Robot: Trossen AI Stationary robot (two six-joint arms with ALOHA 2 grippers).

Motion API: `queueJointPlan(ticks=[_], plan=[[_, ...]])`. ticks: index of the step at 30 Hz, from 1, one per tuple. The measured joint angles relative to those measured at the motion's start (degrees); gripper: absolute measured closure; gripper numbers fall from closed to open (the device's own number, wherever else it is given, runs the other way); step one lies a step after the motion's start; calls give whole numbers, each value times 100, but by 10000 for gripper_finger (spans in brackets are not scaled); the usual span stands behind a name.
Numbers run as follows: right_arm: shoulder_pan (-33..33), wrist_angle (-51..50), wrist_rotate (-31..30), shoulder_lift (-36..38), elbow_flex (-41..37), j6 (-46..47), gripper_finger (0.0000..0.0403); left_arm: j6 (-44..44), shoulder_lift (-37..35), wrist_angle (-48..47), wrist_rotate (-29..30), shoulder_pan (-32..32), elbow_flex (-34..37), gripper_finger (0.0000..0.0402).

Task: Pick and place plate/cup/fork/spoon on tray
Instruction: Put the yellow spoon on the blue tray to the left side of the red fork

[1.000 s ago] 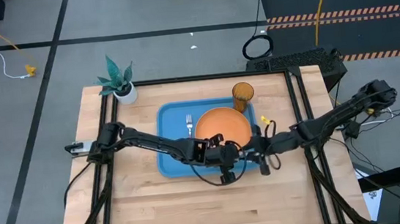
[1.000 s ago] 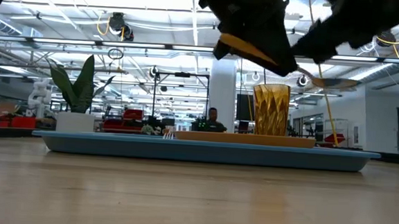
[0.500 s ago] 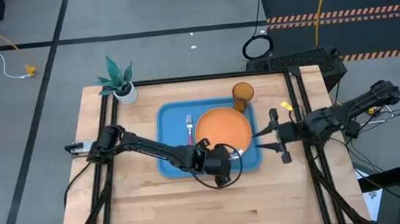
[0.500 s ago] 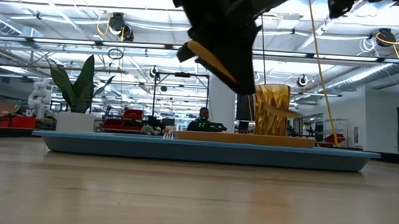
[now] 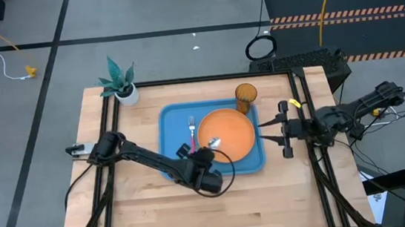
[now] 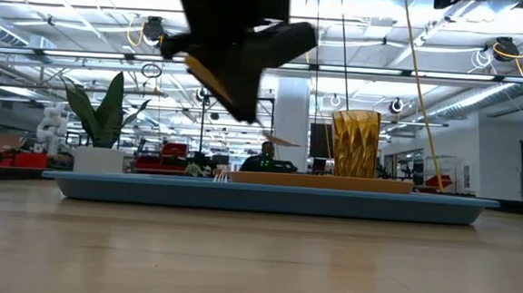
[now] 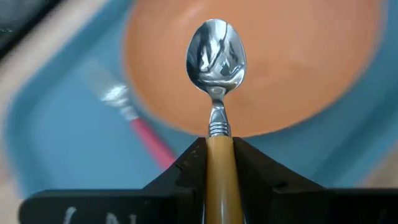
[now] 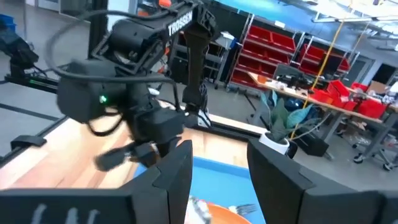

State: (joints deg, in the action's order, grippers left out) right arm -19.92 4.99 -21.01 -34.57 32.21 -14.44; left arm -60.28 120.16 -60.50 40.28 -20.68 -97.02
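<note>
The blue tray point(image 5: 170, 128) holds the orange plate point(image 5: 234, 129), the red-handled fork point(image 5: 191, 129) left of the plate, and the amber cup point(image 5: 245, 94) at its far right corner. My left gripper point(image 5: 205, 156) is over the tray's near part, shut on the orange-handled spoon point(image 5: 214, 142). The spoon's bowl point(image 7: 216, 53) is above the plate's left part point(image 7: 280, 62). My right gripper point(image 5: 264, 134) is open and empty, just past the tray's right edge, pointing toward the tray. My left gripper pinches the spoon's orange handle point(image 7: 217, 165) between its two fingers. The handle lies along the fingers, and its silver neck and bowl stick out ahead of them. The fingers slant down from the near left. The spoon is lifted clear of the plate point(image 6: 275, 140).
A white pot with a green plant point(image 5: 124, 87) stands at the table's far left corner. Bare wood point(image 5: 219, 209) lies near and left of the tray. The low view shows the cup point(image 6: 355, 143) standing upright on the tray point(image 6: 267, 197).
My right gripper has drawn back from beside the left gripper toward the table's right edge. My left gripper has carried the spoon toward the table's left, from the plate's near right rim to its left part, and has turned; the spoon stays lifted.
</note>
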Motion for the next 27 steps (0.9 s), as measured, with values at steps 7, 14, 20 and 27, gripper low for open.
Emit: queueJointPlan(ticks=[7,14,20,27], plan=[[0,-3,7,-69,0,-42,257,-1653,0,-1553,685,-104,1,342],[-2,-117,10,-151,0,-147,257,-2769,0,-2601,954,-3,1,332],[-4,-220,25,-148,0,-185,257,-2708,-164,-2920,1407,352,200,345],[-4,-271,28,-150,0,-607,257,-2465,-1176,-2862,1383,812,952,331]])
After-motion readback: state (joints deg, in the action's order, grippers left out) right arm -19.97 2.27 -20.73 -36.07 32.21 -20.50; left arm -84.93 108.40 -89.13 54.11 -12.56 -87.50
